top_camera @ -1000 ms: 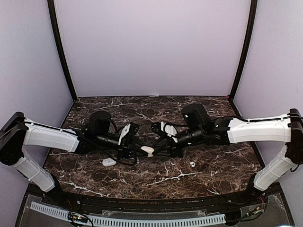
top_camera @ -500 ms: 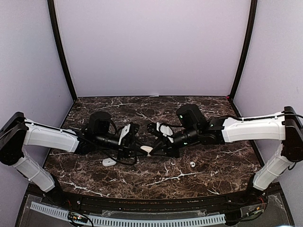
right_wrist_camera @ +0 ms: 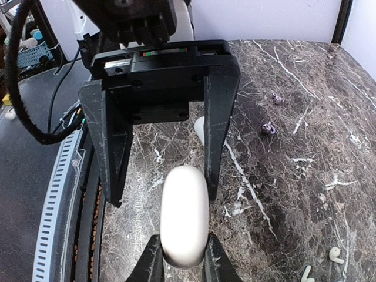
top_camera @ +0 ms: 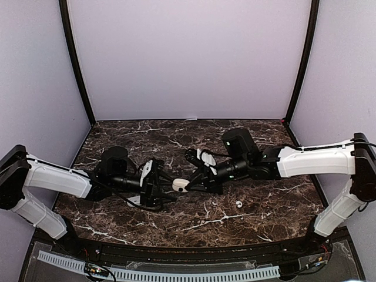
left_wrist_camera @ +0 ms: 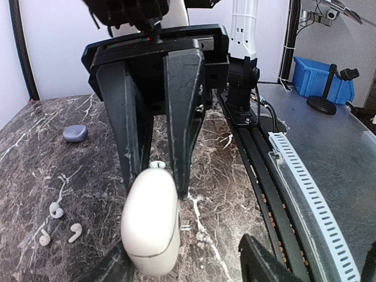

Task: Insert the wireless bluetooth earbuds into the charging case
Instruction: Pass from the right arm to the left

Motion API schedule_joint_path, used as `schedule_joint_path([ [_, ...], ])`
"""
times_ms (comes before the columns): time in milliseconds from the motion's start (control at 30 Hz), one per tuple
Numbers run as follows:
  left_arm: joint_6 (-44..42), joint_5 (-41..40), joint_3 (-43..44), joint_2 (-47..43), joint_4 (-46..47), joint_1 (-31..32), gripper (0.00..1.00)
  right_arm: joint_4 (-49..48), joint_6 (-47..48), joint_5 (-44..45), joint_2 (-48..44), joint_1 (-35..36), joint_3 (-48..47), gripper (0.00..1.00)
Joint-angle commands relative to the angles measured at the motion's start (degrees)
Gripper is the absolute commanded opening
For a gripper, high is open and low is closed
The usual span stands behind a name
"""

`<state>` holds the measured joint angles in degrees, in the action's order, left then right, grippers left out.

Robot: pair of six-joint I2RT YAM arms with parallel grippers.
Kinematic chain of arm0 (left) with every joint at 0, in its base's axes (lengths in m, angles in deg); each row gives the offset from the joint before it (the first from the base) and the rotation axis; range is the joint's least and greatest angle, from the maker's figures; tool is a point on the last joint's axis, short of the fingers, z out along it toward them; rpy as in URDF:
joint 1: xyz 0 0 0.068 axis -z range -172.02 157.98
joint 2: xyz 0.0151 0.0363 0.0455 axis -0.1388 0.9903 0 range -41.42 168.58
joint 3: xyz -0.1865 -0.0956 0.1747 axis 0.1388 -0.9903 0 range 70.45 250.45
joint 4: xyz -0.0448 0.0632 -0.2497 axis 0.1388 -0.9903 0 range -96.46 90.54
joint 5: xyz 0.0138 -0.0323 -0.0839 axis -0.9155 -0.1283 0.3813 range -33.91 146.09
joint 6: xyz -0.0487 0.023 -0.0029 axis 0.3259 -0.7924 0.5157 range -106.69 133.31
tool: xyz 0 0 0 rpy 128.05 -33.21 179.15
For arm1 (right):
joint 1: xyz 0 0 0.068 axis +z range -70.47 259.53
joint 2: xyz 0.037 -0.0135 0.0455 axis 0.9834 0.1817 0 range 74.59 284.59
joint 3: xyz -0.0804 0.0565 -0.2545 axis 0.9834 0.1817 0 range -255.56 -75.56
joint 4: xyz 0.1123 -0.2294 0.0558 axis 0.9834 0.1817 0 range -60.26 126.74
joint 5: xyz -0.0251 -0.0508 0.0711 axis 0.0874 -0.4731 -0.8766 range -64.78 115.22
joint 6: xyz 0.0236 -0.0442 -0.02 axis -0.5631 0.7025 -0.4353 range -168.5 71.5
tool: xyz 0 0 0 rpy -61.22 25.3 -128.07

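Left tool (right_wrist_camera: 163, 192) spread wide around the glossy white pebble-shaped plastic charging case (left_wrist_camera: 150, 229); contact unclear. Right tool (left_wrist_camera: 157, 187) pinches its flanks. Shell looks slick and light, so hold the broad sides. Tiny white plastic earbuds (left_wrist_camera: 56, 210) loose on dark marbled desk (left_wrist_camera: 35, 170), probably skittish; pinch stems.

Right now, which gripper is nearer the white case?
Right. The right gripper is shut on the white case; the left gripper faces it, open, not gripping.

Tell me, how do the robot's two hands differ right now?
The left hand is open wide; the right hand is closed. The left hand grips nothing; the right hand clamps the white case. Both are black, two-fingered, and face each other low over the marble table.
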<state>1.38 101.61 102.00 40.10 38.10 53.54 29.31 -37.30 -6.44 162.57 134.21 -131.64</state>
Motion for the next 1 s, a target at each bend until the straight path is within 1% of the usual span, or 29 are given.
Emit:
schedule_joint_path([
  [0, 2.08, -1.31, -2.14, -1.69, 5.27, 0.23, 0.65, -4.9, -1.3, -1.61, -2.12, -0.89, 0.84, 0.13],
  [67, 2.38, -1.04, -1.41, -0.99, 5.02, 0.25, 0.62, -4.97, -1.3, -1.99, -1.95, -0.84, 0.79, 0.13],
  [333, 4.58, -0.3, 0.67, 1.54, 5.93, 0.23, 0.58, -5.21, -1.35, -2.95, -1.98, -0.84, 0.75, 0.13],
  [367, 4.64, -0.19, 0.72, 1.54, 6.11, 0.23, 0.57, -5.35, -1.43, -3.05, -2.07, -0.8, 0.84, 0.13],
  [500, 4.37, 0.09, 1.05, 1.48, 6.11, 0.23, 0.42, -5.69, -1.53, -3.46, -2.29, -0.83, 1.2, 0.13],
  [567, 4.44, 0.1, 1.0, 1.29, 6.14, 0.24, 0.4, -5.59, -1.49, -3.25, -2.38, -0.89, 1.27, 0.13],
  [800, 5.65, 0.1, 1.49, 1.73, 6.46, 0.23, 0.38, -5.54, -1.29, -3.2, -2.05, -0.84, 1.24, 0.13],
  [833, 5.68, 1.42, 1.57, 1.84, 6.61, 0.25, 0.35, -5.55, -1.39, -3.31, -1.99, -0.83, 1.14, 0.13],
  [900, 5.29, 2.02, 1.58, 1.97, 6.69, 0.24, 0.25, -5.84, -1.66, -3.48, -2.02, -0.88, 1.2, 0.14],
  [933, 5.06, 1.92, 1.58, 1.87, 6.6, 0.23, 0.22, -5.97, -1.7, -3.65, -2.09, -0.86, 1.23, 0.16],
  [967, 4.85, 1.78, 1.61, 1.85, 6.64, 0.27, 0.21, -6.0, -1.71, -3.61, -2.11, -0.8, 1.21, 0.17],
])
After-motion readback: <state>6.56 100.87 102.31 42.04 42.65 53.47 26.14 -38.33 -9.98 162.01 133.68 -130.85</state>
